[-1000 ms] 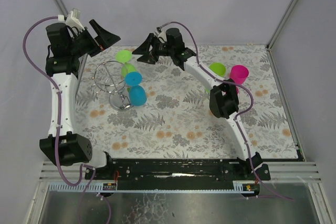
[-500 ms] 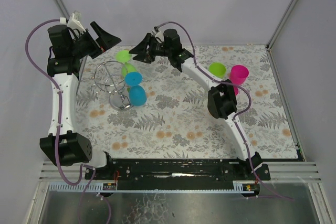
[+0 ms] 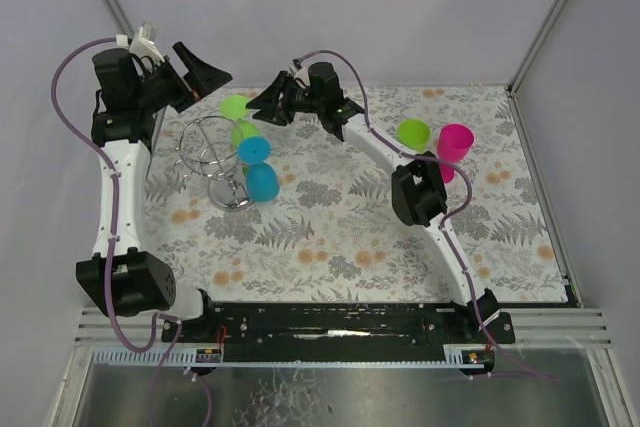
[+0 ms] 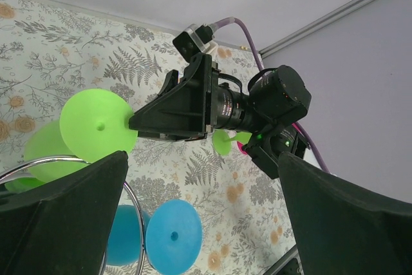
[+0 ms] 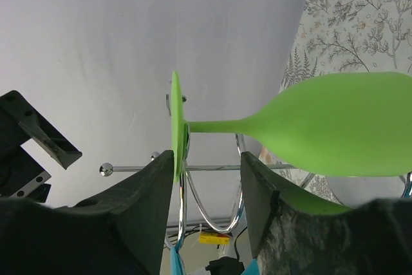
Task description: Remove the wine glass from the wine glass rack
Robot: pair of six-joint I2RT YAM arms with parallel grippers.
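The floral-clothed table (image 3: 330,247) lies nearest, with both arms reaching away across it; to the right a lime glass (image 3: 413,132) and a pink glass (image 3: 455,142) stand upright side by side on the cloth, well apart from the rack, so they look to be out of the job already. Further back on the left stands the wine glass rack (image 3: 232,197) on its round base; one blue glass hangs from its near-right side, foot up, because the wire arms carry each glass by its foot. Just behind it hangs the green wine glass (image 5: 341,123), caught the same way, its foot seated over a wire loop and its bowl below; this appears to be the one being taken. The right gripper (image 5: 206,159) comes at it side-on, level with the thin stem just under the foot; its jaws stand apart to either side of the stem, touching nothing, probably because the stem is the only narrow part they can close on. Farthest back, the left gripper (image 3: 195,82) hangs high over the rack with its jaws spread wide and holding nothing; I judge it is kept clear, or ready to steady the rack.
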